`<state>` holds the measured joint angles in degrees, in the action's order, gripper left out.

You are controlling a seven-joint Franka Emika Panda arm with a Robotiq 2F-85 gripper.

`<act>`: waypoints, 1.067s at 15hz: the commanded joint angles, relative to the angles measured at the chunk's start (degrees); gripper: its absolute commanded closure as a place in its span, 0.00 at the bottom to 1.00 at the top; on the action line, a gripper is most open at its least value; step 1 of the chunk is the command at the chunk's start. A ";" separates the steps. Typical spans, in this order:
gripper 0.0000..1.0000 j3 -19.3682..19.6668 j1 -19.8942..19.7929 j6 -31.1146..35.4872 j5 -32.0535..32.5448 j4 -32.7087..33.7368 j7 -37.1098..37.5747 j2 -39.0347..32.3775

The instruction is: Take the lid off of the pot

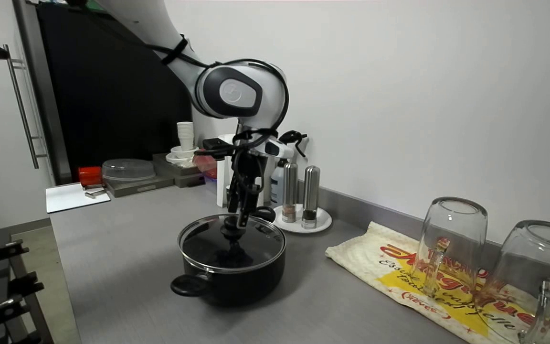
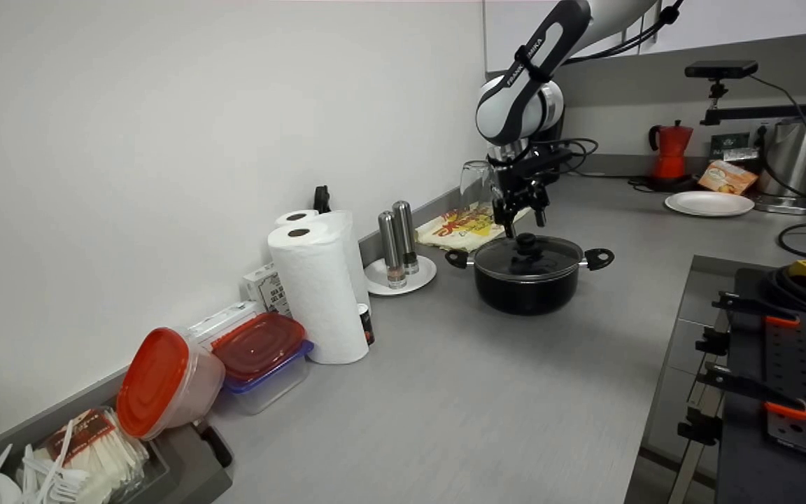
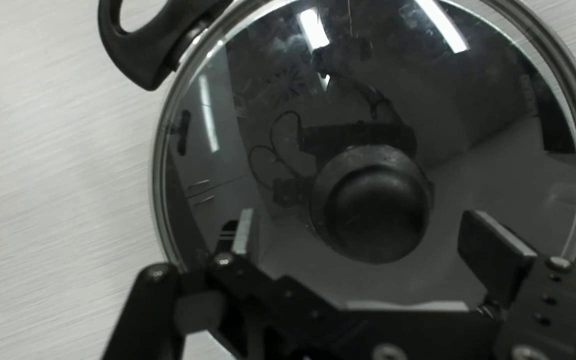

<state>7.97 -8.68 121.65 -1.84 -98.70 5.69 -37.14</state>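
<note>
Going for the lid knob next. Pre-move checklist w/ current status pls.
1. Gripper open: ok, fingers well apart.
2. Knob between the fingers: ok in the wrist view, with a gap showing on either side.
3. Fingertips low enough to close on the knob: cannot tell; these angles don't settle the height.
4. Grip secured before any lift: not ok, the fingers are open and not clamped on the knob.
5. Lid seated on the pot: ok, sits level on the rim in both exterior views.
6. Lid free, not stuck: cannot tell from pictures.
</note>
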 commanded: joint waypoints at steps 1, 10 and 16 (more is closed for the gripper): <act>0.00 -0.72 -0.64 -3.62 -0.79 2.60 -0.57 -1.32; 0.00 -1.26 -0.63 -5.60 -1.62 3.15 -0.31 -1.60; 0.00 -1.64 -0.64 -5.26 -1.73 3.73 -0.43 -2.03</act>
<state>6.89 -8.84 117.39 -2.37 -97.10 5.65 -38.02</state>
